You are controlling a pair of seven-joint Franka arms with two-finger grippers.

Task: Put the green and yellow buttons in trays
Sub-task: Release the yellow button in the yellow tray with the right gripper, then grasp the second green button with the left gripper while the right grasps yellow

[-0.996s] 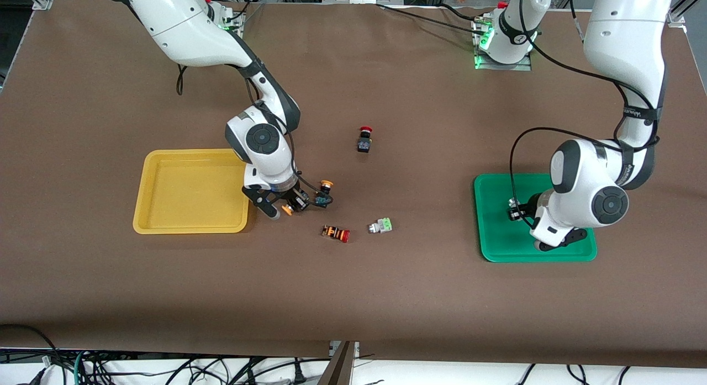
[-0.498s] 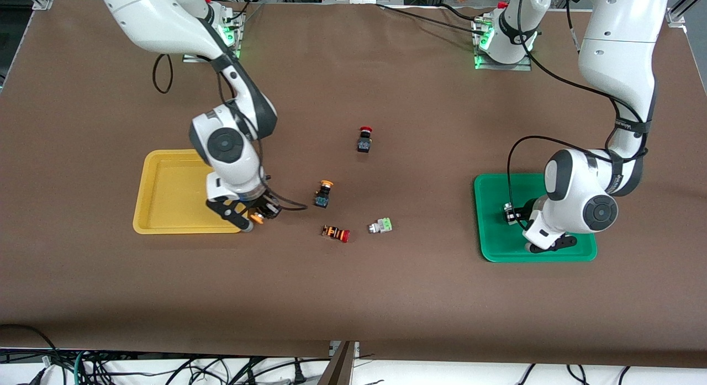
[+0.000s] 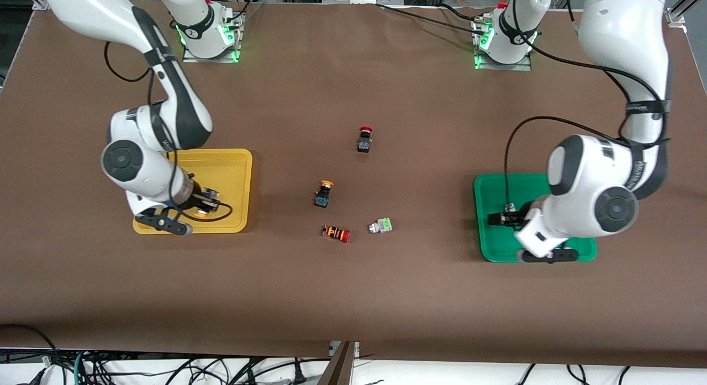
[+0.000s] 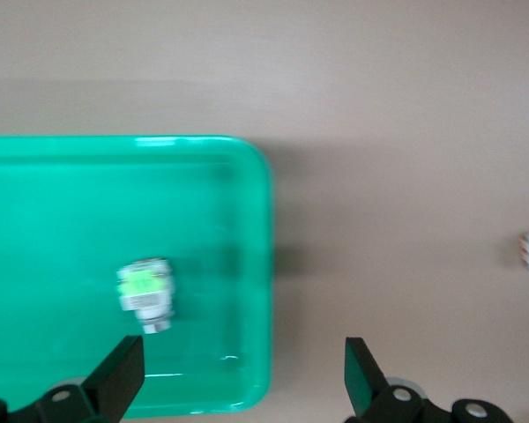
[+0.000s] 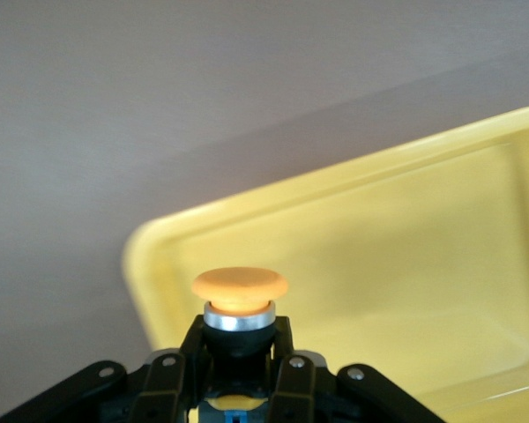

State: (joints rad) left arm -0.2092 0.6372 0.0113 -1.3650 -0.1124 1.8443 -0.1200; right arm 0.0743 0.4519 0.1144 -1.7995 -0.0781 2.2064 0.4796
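Green button point(image 4: 145, 295) in green tray point(image 4: 247, 264), wrist-view mainly.

One green button point(image 4: 145, 294) lies in the green tray point(image 3: 489, 247). Another point(image 3: 381, 225) lies on the table. One yellow button point(image 3: 324, 192) stands there; another point(image 5: 239, 300) is held over the yellow tray point(image 3: 235, 167).

High front camera faces both arms; wrist cameras look closely down on the trays it also shows
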